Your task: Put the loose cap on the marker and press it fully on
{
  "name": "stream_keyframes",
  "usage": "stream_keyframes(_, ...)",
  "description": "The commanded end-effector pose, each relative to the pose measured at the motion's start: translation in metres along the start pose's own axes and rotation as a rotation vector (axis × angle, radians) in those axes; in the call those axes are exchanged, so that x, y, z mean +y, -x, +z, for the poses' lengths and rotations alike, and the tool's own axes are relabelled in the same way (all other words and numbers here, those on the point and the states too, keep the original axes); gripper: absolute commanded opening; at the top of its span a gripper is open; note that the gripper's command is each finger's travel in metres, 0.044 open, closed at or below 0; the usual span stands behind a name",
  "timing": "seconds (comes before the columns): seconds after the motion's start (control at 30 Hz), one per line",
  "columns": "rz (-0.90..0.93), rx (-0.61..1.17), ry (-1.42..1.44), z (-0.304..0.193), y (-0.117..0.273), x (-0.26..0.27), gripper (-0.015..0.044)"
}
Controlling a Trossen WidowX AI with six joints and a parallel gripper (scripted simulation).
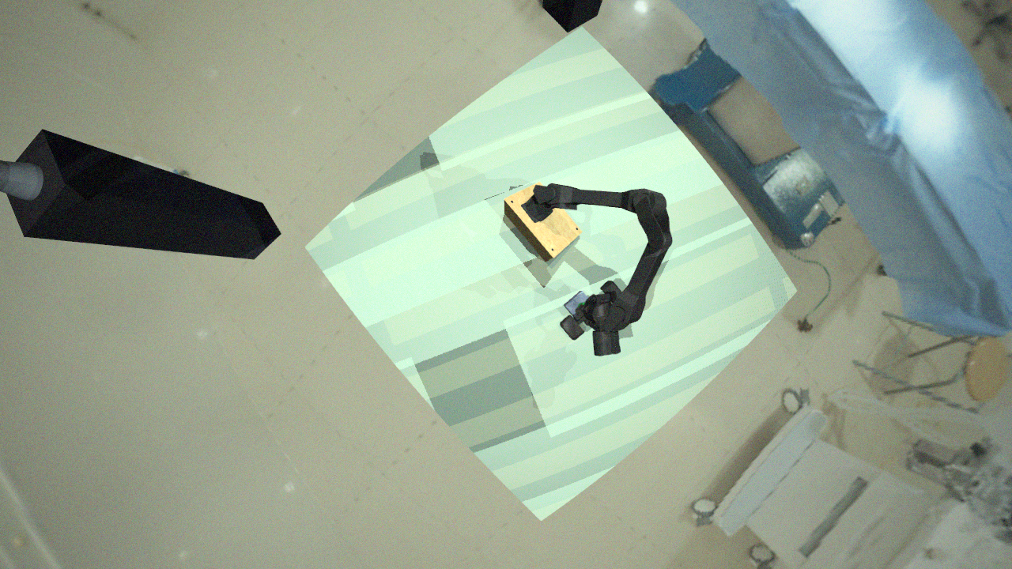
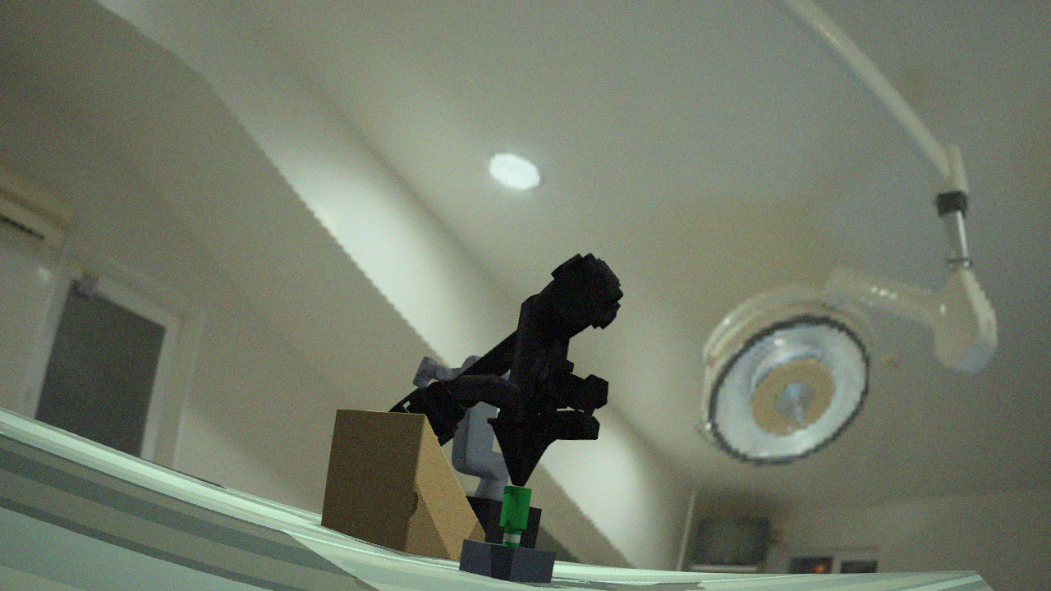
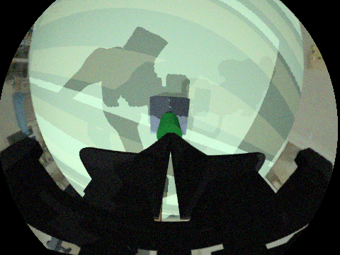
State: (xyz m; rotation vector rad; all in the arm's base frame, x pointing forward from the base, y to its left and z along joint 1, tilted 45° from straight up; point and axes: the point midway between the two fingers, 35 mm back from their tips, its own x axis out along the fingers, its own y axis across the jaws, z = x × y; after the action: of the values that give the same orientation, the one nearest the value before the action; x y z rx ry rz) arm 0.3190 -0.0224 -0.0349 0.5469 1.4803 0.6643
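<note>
The green cap sits upright over the top of the marker. A short pale band of the marker shows between the cap and the dark holder block. My gripper is shut with nothing between its fingers. It points down, and its joined fingertips are at the cap's top, touching it or very nearly so. Whether the cap is fully seated cannot be told. In the top view the arm hides most of the cap and the fingertips.
A wooden block with a sloped face stands on the striped table, under the arm's base end. A grey jointed shape shows behind the marker. A long dark beam is at the left of the top view.
</note>
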Motion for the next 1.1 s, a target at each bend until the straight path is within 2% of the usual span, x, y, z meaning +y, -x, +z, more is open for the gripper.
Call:
stream_keyframes(0.0, 0.005, 0.003, -0.003, -0.001, -0.009, 0.002, 0.0)
stream_keyframes(0.5, -0.001, -0.007, -0.001, 0.002, -0.005, -0.001, 0.0)
stream_keyframes(0.7, -0.004, -0.005, -0.002, 0.003, 0.072, -0.002, 0.0)
stream_keyframes(0.9, -0.003, -0.005, -0.002, 0.002, 0.082, -0.001, 0.0)
stream_keyframes(1.07, -0.003, -0.005, -0.002, 0.002, 0.082, -0.001, 0.0131)
